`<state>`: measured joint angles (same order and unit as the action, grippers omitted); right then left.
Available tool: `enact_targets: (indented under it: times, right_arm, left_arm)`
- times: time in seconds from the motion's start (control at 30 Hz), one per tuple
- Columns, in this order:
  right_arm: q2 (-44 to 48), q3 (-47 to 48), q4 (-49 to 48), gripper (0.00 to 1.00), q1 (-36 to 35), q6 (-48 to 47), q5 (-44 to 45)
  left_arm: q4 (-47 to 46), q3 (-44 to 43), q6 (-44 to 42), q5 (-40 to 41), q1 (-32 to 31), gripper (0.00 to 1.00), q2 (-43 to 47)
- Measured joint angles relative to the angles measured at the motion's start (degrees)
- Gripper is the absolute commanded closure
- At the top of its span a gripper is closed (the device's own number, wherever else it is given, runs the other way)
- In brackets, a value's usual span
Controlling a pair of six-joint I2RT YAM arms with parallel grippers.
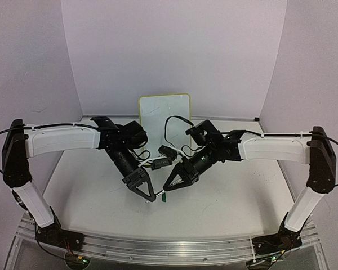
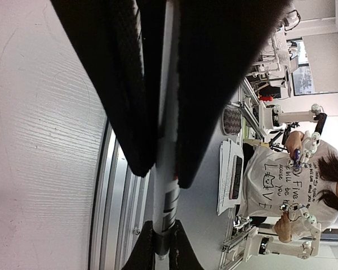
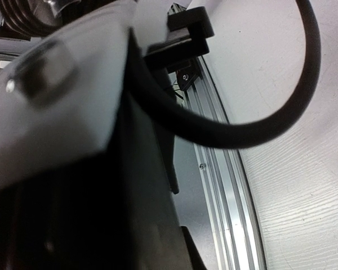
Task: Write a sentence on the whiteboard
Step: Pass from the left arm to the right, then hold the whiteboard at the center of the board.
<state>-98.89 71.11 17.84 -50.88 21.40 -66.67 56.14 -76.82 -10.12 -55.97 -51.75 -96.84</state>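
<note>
Left gripper clenched on pen, right gripper clenched on its other end just at 3 o'clock, whiteboard upright at 12 o'clock behind, no writing seen; risk: a skewed pull could twist pen in grip, or freed pen drop to tabletop.

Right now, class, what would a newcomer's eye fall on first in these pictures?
Two arms meet over the middle of the table, their tips almost touching. The left pincer is shut on a white pen, and the right pincer closes on its far end. Behind them a whiteboard stands upright at the back, with no writing that can be made out.
</note>
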Motion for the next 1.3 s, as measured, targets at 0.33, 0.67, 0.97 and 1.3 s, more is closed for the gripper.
enact_targets:
  times: [0.33, 0.67, 0.97, 1.3]
  right_arm:
    - [1.6, -0.2, 2.1, 1.00, 1.3, -0.2, 4.6]
    - [12.7, -2.6, 2.6, 1.00, 7.5, 0.1, 21.5]
    - [19.4, -7.3, -4.5, 1.00, 7.5, 5.1, 39.2]
    - [19.5, -8.0, -11.1, 1.00, 7.1, 7.8, 49.3]
  left_arm:
    - [-6.1, 3.8, 4.1, 5.8, 1.7, 0.32, 3.4]
    - [-20.5, 15.3, 16.2, 20.5, 11.3, 0.22, 23.1]
    - [-29.0, 17.7, 24.7, 30.2, 19.2, 0.24, 25.6]
    - [-27.8, 5.8, 21.2, 35.0, 25.5, 0.21, 17.4]
